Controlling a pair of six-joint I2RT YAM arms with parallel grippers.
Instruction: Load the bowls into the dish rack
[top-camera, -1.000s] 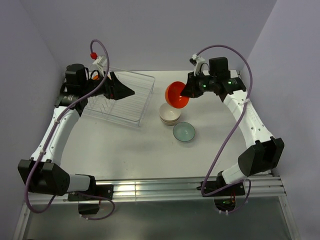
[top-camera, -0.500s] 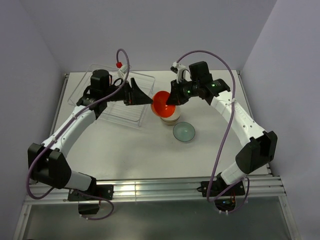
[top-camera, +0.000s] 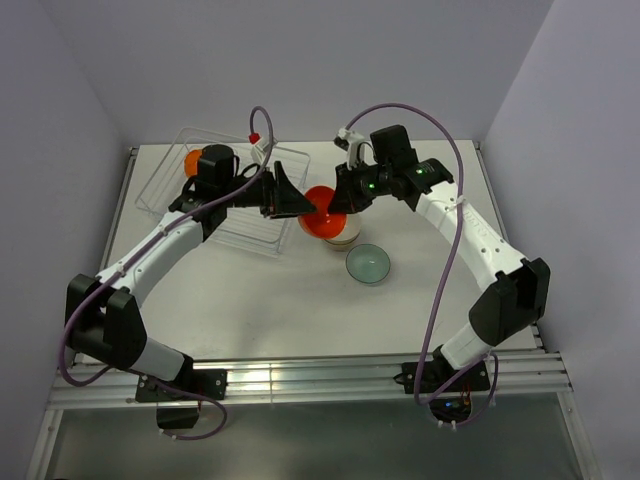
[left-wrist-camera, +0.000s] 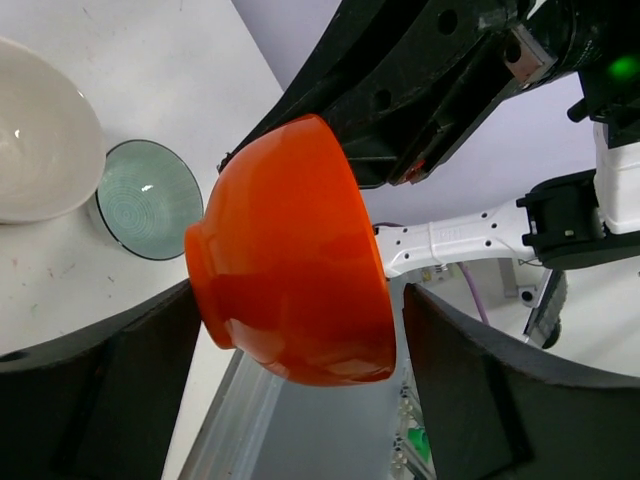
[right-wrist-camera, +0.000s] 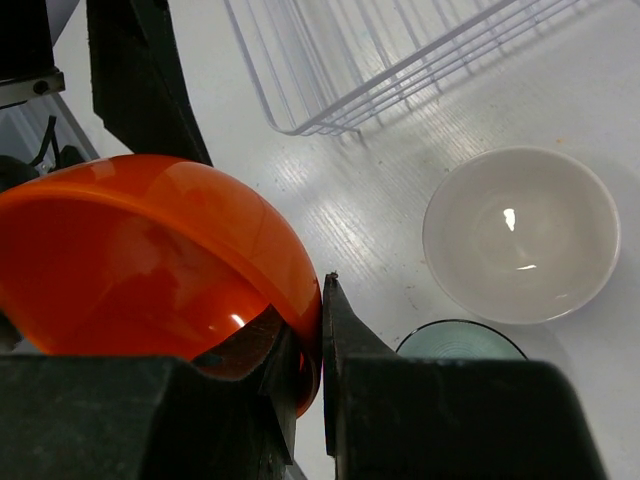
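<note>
My right gripper (top-camera: 338, 196) is shut on the rim of the orange bowl (top-camera: 319, 213) and holds it tilted in the air above the stacked cream bowls (top-camera: 343, 234). In the right wrist view the jaws (right-wrist-camera: 320, 330) pinch the bowl's wall (right-wrist-camera: 150, 250). My left gripper (top-camera: 297, 203) is open, and its fingers stand on either side of the orange bowl (left-wrist-camera: 290, 260) with a gap on the right side. The teal bowl (top-camera: 368, 264) sits on the table in front of the cream ones. The clear dish rack (top-camera: 243, 233) lies at the back left, under my left arm.
A cream bowl (right-wrist-camera: 520, 235) and the teal bowl (right-wrist-camera: 462, 340) lie right of the rack's wire edge (right-wrist-camera: 380, 70). Something round and orange (top-camera: 193, 160) shows at the rack's far left, half hidden by my left arm. Walls close in the table on three sides.
The right arm carried the orange bowl left and down over the cream bowls. The left arm swung from over the rack to the bowl, its open fingers now around it.
</note>
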